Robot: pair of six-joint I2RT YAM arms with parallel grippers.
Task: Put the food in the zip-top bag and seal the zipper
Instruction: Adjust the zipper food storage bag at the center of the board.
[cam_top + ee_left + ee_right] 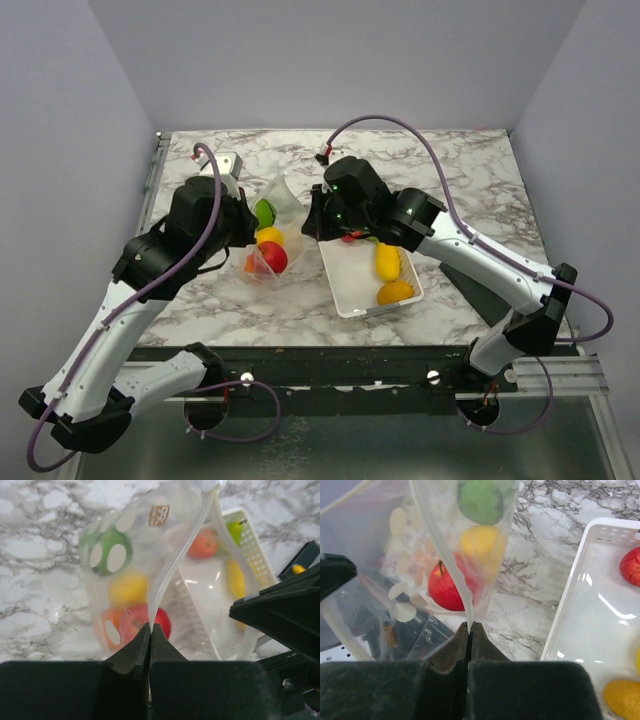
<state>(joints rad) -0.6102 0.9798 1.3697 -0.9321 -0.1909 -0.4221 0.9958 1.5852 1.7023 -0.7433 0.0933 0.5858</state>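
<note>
The left jaws and the right jaws each pinch tight on opposite edges of the zip-top bag point(278, 215), keeping it up over the desk point(450, 170), likely so its toy fruits point(272, 258) stay inside. More wait in the white basket point(350, 282).

You're seeing green, yellow and red glossy toy fruits point(480, 500) showing through the clear, white-dotted plastic bag point(435, 530).

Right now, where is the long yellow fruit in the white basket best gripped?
Probably across its narrow middle, from straight above: the yellow fruit lies lengthwise, the walls of the white basket block side approaches, and the orange fruit crowds its near end.
</note>
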